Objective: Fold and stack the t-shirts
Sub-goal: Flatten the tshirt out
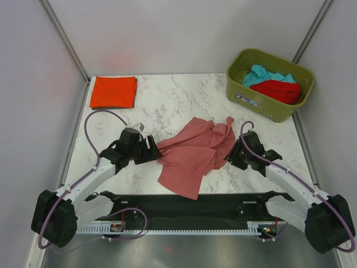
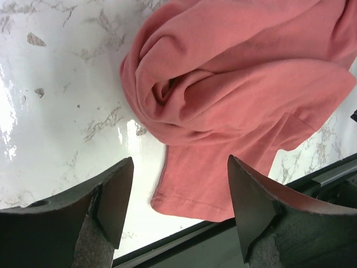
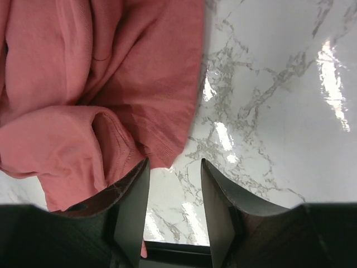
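dusty pink t-shirt laid crumpled on table, near-left of olive-green bin, left gripper spread wide, nothing gripped, right gripper part-open, nothing gripped, orange-red t-shirt folded flat, far left of bin

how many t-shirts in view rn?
4: orange shirt folded at back left on the table, pink shirt crumpled at its middle, teal shirt and red shirt in the green bin. More may be hidden underneath.

Marble table — pink shirt, folded orange shirt, green bin.
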Motion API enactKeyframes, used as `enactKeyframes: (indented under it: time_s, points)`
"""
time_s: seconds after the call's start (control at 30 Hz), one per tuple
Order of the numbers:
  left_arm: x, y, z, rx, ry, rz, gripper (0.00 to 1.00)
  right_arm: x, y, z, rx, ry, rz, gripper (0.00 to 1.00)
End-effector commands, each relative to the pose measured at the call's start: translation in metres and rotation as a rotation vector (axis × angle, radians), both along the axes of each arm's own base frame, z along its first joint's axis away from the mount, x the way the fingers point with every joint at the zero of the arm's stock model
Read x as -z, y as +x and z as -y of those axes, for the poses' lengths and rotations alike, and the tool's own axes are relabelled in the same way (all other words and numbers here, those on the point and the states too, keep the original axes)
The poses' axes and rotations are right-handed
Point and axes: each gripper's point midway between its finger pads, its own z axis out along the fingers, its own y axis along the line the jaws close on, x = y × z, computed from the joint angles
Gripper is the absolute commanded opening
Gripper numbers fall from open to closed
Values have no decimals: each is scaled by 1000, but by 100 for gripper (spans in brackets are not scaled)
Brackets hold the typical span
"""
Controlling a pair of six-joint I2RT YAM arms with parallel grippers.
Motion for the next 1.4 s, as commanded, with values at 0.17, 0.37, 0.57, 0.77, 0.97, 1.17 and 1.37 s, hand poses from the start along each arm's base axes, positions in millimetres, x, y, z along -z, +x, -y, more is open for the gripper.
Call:
enactKeyframes:
  time_s: [0.17, 0.37, 0.57, 0.77, 0.97, 1.17, 1.37]
  points:
    - [-6, -2, 8, 20, -35, -8, 76, 18, 25, -21, 18, 41, 42, 49]
    - [-44, 46, 23, 60, 0, 86, 83, 36, 36, -8, 65, -59, 17, 39]
    - [-48, 109, 73, 277, 56, 117, 83, 31, 47, 12, 92, -189, 53, 0]
    - [-31, 147, 148, 505, 140, 198, 85, 15, 46, 22, 87, -239, 73, 0]
    - [-1, 155, 184, 637, 141, 190, 86, 6, 41, 23, 75, -229, 97, 0]
    - [33, 154, 212, 690, 189, 176, 80, 5, 42, 16, 47, -207, 89, 0]
    - [22, 174, 197, 545, 219, 160, 11, -1, 48, 16, 30, -226, 104, 0]
